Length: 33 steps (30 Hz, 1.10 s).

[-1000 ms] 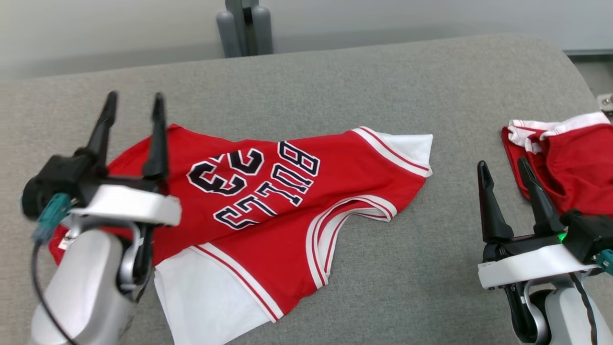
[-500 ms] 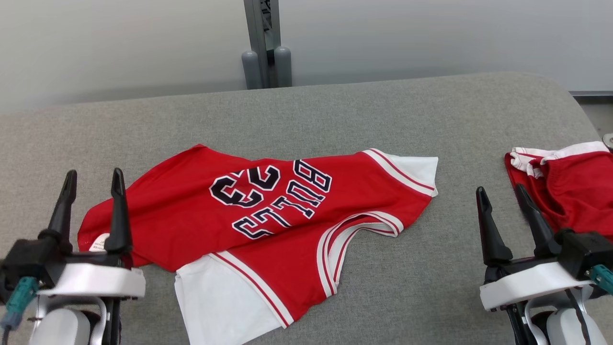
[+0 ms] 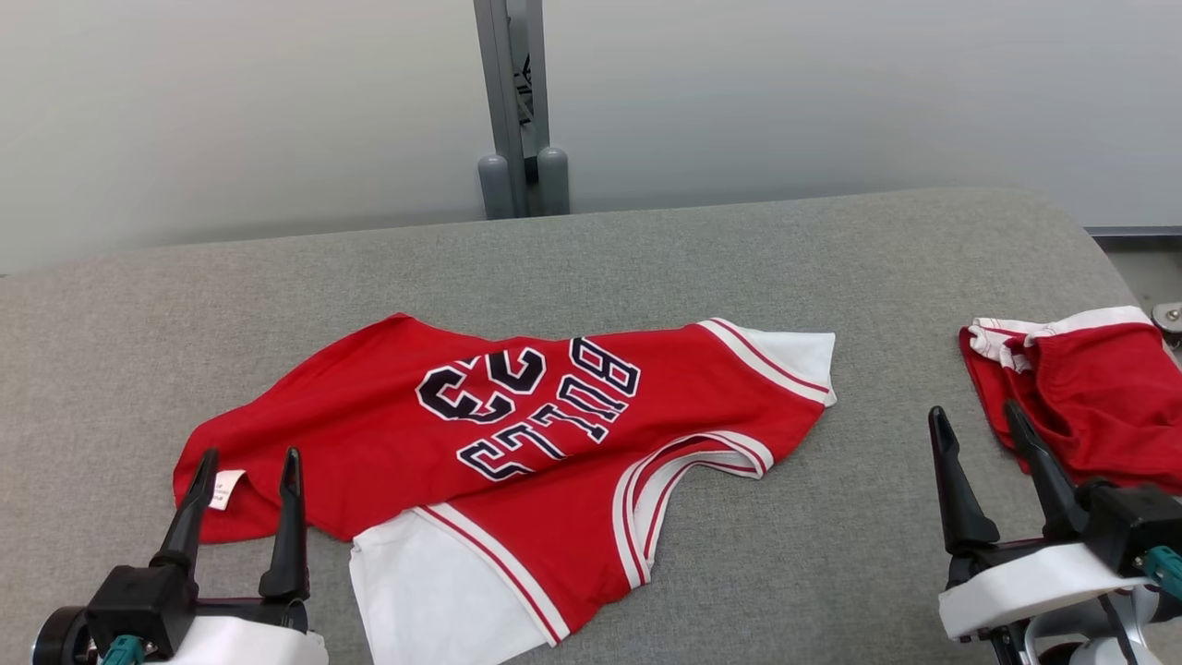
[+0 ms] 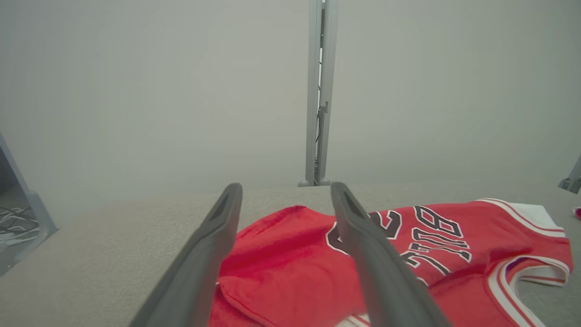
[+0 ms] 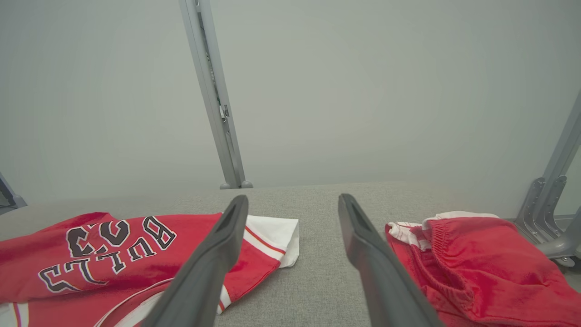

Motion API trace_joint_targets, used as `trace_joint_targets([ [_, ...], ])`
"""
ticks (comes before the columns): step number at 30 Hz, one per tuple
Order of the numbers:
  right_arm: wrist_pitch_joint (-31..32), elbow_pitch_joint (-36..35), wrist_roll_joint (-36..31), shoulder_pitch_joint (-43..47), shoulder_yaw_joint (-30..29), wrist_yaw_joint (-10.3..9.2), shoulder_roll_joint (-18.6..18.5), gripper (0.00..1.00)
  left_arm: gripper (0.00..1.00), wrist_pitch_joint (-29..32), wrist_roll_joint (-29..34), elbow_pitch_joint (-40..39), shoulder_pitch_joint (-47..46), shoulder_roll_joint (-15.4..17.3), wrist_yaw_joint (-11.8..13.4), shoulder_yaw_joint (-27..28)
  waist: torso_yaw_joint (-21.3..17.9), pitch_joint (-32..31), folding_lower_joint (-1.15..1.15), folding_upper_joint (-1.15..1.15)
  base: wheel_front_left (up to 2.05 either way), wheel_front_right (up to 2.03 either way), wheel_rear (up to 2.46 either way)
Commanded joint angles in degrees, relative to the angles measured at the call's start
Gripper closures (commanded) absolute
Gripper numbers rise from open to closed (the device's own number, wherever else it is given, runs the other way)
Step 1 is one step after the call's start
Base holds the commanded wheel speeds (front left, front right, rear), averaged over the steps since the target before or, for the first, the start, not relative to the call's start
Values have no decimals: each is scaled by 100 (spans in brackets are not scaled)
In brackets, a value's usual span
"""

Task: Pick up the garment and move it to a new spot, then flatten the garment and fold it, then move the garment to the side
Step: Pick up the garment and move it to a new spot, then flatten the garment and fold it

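Note:
The garment (image 3: 517, 443), a red jersey with white trim and dark lettering, lies rumpled and sideways on the grey table (image 3: 646, 259). Its white label sits at its left end. My left gripper (image 3: 247, 462) stands open at the lower left, its fingertips over the jersey's left edge, holding nothing. In the left wrist view the garment (image 4: 408, 254) spreads beyond the open fingers (image 4: 363, 245). My right gripper (image 3: 981, 425) is open at the lower right, between the jersey and a second red piece. The right wrist view has the garment (image 5: 91, 254) at the left.
Red shorts with a white waistband (image 3: 1090, 388) lie at the table's right edge, also in the right wrist view (image 5: 476, 263). A grey post (image 3: 517, 102) rises behind the table against a pale wall. The table's right rim curves down near a metal bracket (image 5: 553, 213).
The head camera has tilted up, so the scene sits lower in the picture. My left gripper has drawn back from above the jersey to the lower left corner. The jersey lies as before.

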Motion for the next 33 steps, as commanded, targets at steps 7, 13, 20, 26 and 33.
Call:
trace_joint_targets([
  [7, 111, -212, 1, 195, -21, 2, -32, 0, 0, 112, 0, -68, 130, 17, 124, 5, 37, -82, 0, 0, 0, 0, 0],
  [13, 154, -271, 24, 200, -1, 2, -31, 0, 0, 168, -11, -119, 129, 37, 167, 3, 31, -68, 0, 0, 0, 0, 0],
  [20, 143, -309, 40, 202, -3, 2, -31, 0, 0, 197, -58, -183, 90, 47, 198, -8, 22, -31, 0, 0, 0, 0, 0],
  [26, 126, -310, 57, 189, 10, 2, -31, 0, 0, 218, -74, -208, 96, 54, 227, -32, 23, -21, 0, 0, 0, 0, 0],
  [33, 123, -308, 57, 169, -1, 2, -32, 0, 0, 242, -94, -239, 137, 47, 272, -64, 18, -11, 0, 0, 0, 0, 0],
])
